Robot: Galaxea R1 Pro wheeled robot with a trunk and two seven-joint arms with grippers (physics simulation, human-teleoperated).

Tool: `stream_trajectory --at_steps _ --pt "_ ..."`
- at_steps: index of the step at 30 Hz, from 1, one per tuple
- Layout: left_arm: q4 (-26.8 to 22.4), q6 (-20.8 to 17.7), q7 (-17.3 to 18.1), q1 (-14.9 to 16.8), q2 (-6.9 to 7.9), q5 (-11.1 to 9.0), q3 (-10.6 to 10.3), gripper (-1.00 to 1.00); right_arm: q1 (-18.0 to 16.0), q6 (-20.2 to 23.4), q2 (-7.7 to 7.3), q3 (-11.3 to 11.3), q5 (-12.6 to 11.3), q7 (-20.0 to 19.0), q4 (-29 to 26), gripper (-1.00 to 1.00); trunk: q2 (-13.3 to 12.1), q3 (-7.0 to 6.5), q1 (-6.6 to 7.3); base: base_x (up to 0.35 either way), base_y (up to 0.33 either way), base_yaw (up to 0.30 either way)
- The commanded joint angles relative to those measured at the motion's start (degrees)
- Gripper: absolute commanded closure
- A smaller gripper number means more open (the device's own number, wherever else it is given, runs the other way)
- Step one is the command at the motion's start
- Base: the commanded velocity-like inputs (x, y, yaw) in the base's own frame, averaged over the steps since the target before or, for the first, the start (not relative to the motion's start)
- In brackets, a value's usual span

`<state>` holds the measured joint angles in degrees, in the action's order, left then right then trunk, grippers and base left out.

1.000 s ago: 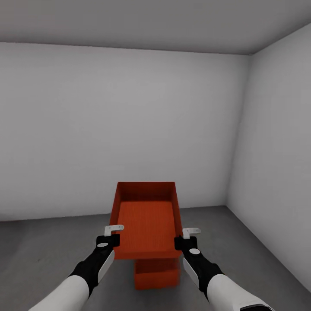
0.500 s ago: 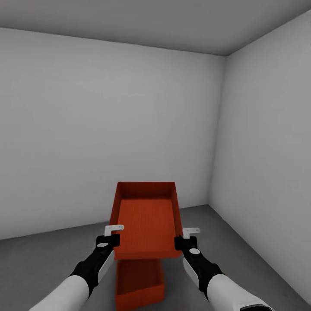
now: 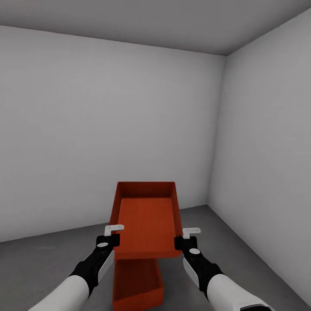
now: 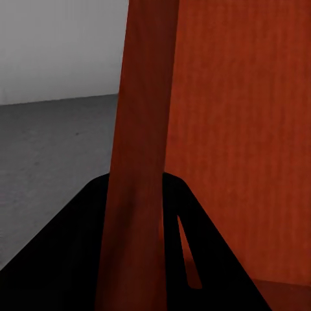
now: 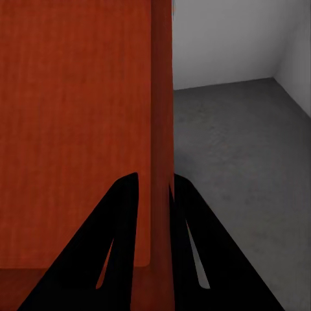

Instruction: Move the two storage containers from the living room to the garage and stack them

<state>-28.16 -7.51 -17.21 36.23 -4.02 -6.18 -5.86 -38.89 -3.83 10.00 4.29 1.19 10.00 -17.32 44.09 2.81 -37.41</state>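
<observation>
Carried storage container (image 3: pixel 147 220), frame centre, held level between left gripper (image 3: pixel 113 233) and right gripper (image 3: pixel 185 236), each clamped on a side wall. Since a second ago the view has swung: the second storage container (image 3: pixel 137 285) on the garage floor (image 3: pixel 39 268) now lies lower left of the carried one, so alignment remains unfinished. Grey walls (image 3: pixel 108 129) stand well apart; nothing obstructs.

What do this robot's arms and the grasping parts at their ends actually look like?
Both arms match: smooth white forearm shells, then black wrists, each with a small round white marking. The left gripper and right gripper look small and black from the head view. In the wrist views the fingers are flat, black, tapering blades with a narrow slit in them. No cables show.
</observation>
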Motion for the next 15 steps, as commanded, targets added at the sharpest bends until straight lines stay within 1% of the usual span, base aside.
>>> stream_trajectory --at_steps 1,15 --pt "-1.89 -0.40 -0.72 0.06 1.10 0.25 2.69 1.00 -0.04 -0.15 0.00 -0.51 -0.16 0.63 0.19 1.00 0.09 0.10 -0.02 0.000 0.000 0.202" --pt "-1.89 -0.40 -0.72 0.06 1.05 0.23 2.69 1.00 -0.04 -0.30 0.00 -0.51 -0.13 0.63 0.19 1.00 0.09 0.10 -0.02 0.000 0.000 0.246"
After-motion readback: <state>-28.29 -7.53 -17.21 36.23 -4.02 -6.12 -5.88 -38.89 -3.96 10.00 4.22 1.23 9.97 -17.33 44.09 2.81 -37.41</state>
